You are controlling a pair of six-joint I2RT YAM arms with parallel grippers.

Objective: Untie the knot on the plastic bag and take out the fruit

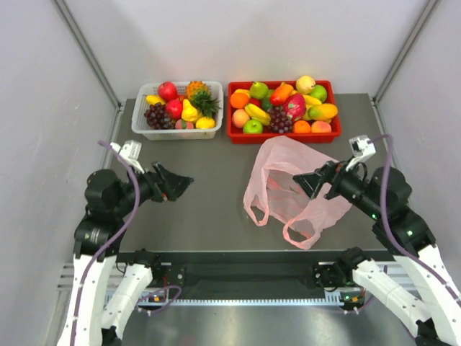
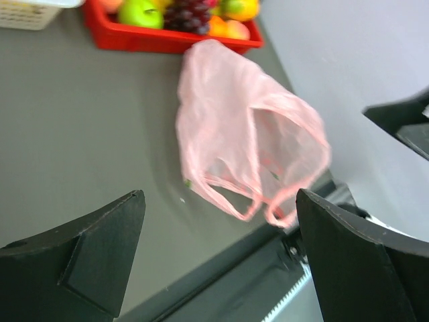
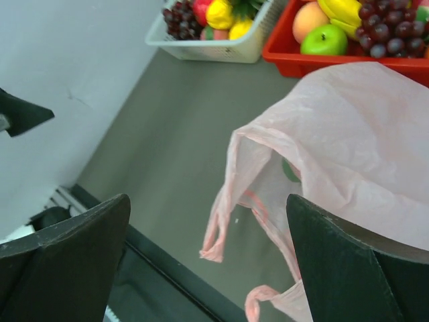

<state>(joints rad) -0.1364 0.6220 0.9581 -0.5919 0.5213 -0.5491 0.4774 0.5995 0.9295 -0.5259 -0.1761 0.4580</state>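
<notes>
The pink plastic bag [image 1: 288, 189] lies flat and limp on the grey table, right of centre. Its two handle loops [image 1: 297, 234] hang apart toward the near edge; I see no knot and no fruit inside it. It also shows in the left wrist view [image 2: 241, 127] and the right wrist view [image 3: 335, 134]. My left gripper [image 1: 178, 184] is open and empty, left of the bag, well apart from it. My right gripper [image 1: 315, 184] is open over the bag's right side, with nothing between its fingers. Fruit, with a pineapple [image 1: 202, 97] and grapes [image 1: 156, 115], lies in the white basket [image 1: 141, 126].
A red tray [image 1: 284, 136] full of other fruit stands at the back, right of the white basket. The bag's far edge almost touches the tray. Grey walls close both sides. A black rail runs along the table's near edge [image 1: 238, 259].
</notes>
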